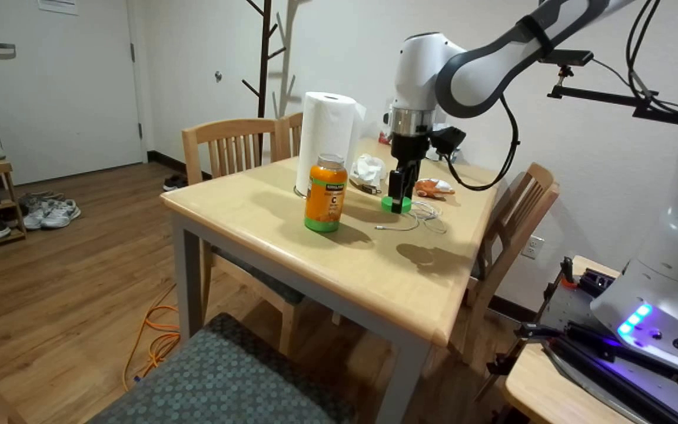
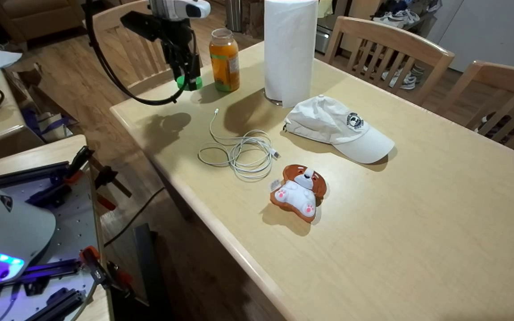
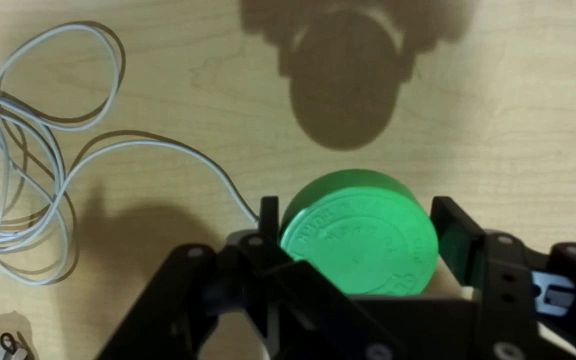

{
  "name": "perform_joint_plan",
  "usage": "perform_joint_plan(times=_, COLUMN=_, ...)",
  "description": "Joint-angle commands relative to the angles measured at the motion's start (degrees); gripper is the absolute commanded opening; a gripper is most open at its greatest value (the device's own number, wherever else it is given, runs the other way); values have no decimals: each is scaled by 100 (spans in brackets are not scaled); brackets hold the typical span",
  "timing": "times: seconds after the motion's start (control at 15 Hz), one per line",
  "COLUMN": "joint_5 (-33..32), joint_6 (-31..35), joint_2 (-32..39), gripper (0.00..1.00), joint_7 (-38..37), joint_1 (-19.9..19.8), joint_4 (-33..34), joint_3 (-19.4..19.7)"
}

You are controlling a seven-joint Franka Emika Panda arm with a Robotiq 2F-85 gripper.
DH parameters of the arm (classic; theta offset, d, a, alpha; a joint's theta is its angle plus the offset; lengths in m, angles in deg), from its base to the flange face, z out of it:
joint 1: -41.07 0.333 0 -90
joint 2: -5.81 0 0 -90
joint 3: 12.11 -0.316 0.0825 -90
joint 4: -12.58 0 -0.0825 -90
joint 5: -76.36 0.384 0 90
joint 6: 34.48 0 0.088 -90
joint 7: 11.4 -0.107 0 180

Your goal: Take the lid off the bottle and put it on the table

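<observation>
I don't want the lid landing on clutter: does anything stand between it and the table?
Possibly the white cable: in the wrist view it runs across the table and passes behind the gripper, near the green lid. Whether it lies directly beneath, I can't tell. Nothing else visible intervenes.

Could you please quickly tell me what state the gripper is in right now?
Gripper: closed on the green bottle lid, holding it above the wooden table.
</observation>
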Motion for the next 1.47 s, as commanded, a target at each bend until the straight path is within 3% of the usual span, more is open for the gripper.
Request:
perform_joint_plan(times=0.0, joint_5=-432, joint_6=349, joint_2=561, gripper=50, joint_7=207, joint_1=24, joint_4=124, joint_3=2)
perform_joint_plan(times=0.47, joint_5=-1310, joint_6=1078, joint_2=1406, gripper=50, joint_7=153, joint_1=361, joint_4=479, joint_3=190)
perform_joint_plan(times=0.8, joint_5=-1061, joint_6=1747, joint_2=1623, gripper=50, joint_7=357, joint_1=349, joint_4=504, joint_3=122)
perform_joint_plan(times=0.87, joint_5=-1020, joint_6=1778, joint_2=1583, gripper=94, joint_7=336, joint_1=345, joint_4=474, joint_3=127)
perform_joint_plan(times=1.07, joint_5=-857, joint_6=1777, joint_2=1447, gripper=100, joint_7=184, joint_1=338, joint_4=397, joint_3=148)
perform_joint_plan(times=1.33, joint_5=-761, joint_6=935, joint_2=991, gripper=100, joint_7=-423, joint_1=561, joint_4=400, joint_3=325)
perform_joint_plan(times=1.4, joint_5=-688, joint_6=448, joint_2=820, gripper=100, joint_7=-564, joint_1=584, joint_4=447, joint_3=291)
